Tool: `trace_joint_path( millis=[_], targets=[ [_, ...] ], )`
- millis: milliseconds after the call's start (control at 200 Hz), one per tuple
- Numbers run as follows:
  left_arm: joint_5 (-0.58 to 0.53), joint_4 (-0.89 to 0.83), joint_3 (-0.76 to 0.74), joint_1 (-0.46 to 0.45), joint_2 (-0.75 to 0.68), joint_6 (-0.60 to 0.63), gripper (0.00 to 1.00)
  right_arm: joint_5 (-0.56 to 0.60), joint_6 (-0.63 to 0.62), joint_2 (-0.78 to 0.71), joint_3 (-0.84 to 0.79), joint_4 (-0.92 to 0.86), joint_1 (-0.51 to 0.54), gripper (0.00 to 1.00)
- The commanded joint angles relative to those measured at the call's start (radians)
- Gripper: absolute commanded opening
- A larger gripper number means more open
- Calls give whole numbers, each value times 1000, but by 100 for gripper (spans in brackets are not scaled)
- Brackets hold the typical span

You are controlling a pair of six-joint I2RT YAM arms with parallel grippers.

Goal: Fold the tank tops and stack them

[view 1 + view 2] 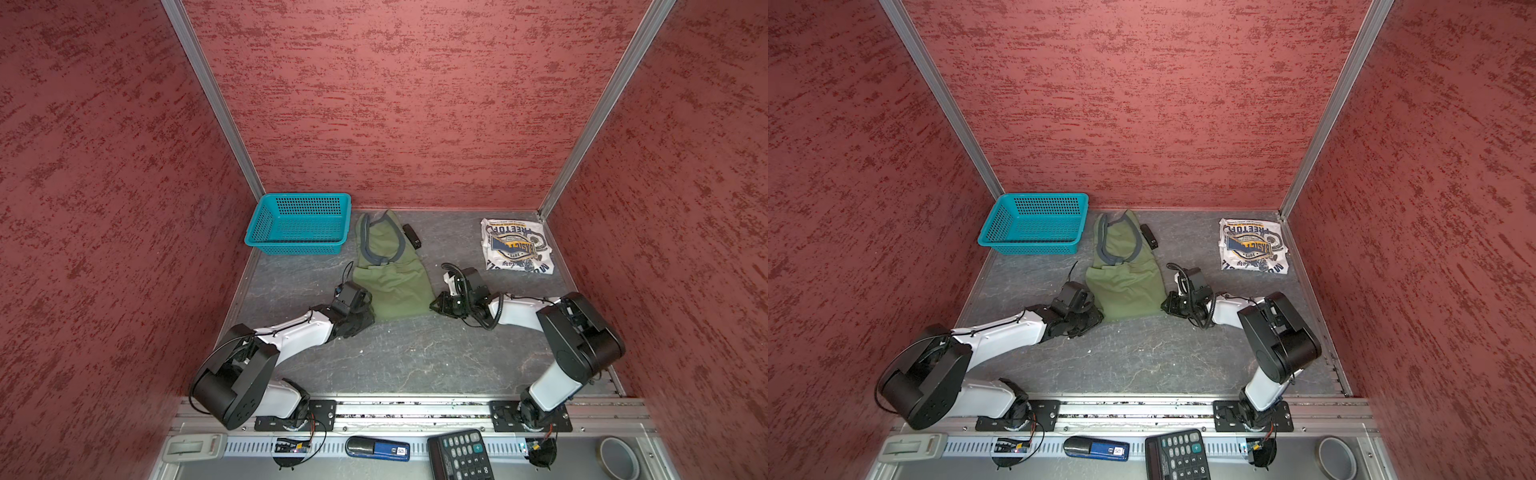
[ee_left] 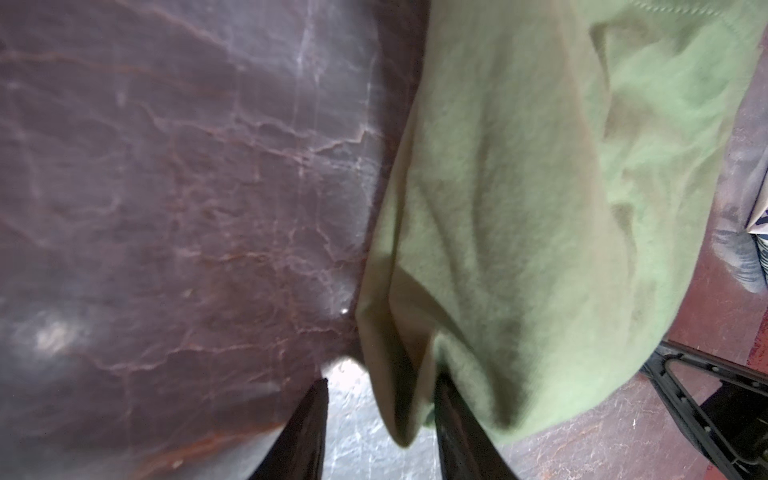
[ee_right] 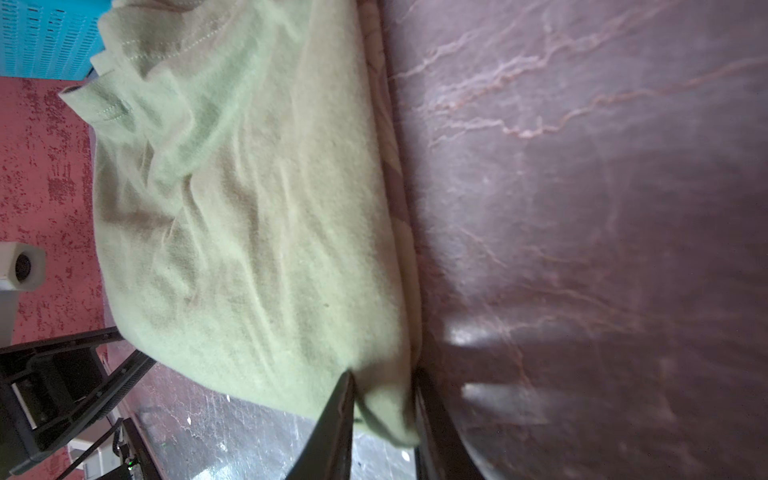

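tools [image 2: 380, 419] astride olive tank top [image 1: 392, 282] hem corners

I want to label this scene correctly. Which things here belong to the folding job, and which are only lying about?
Belong to the job:
- olive green tank top, a near corner between the fingers of each gripper: left gripper, right gripper
- white tank top, already folded

Only lying about:
- blue basket
- calculator
- tape roll
- small black object

Both top views high above the near edge of the grey marbled worktop [image 1: 415, 365], facing down, each wrist view close, sharing the olive green tank top [image 2: 540, 187].
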Motion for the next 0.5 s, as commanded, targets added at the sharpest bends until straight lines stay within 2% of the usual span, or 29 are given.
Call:
trace_joint_path(
  millis=[0,210,386,496],
  targets=[
    [-3,-2,14,7,28,26,41,5,-3,22,6,-35,-3,22],
    [4,1,33,-5,21,35,19,29,-16,-26,-2,-55,-1,9],
    [-91,-100,65,-85,-49,41,0,44,-13,-117,-41,-74,7,1],
    [-163,-197,67,-149,-128,16,0,55,-6,-207,-87,-105,16,0]
  ],
)
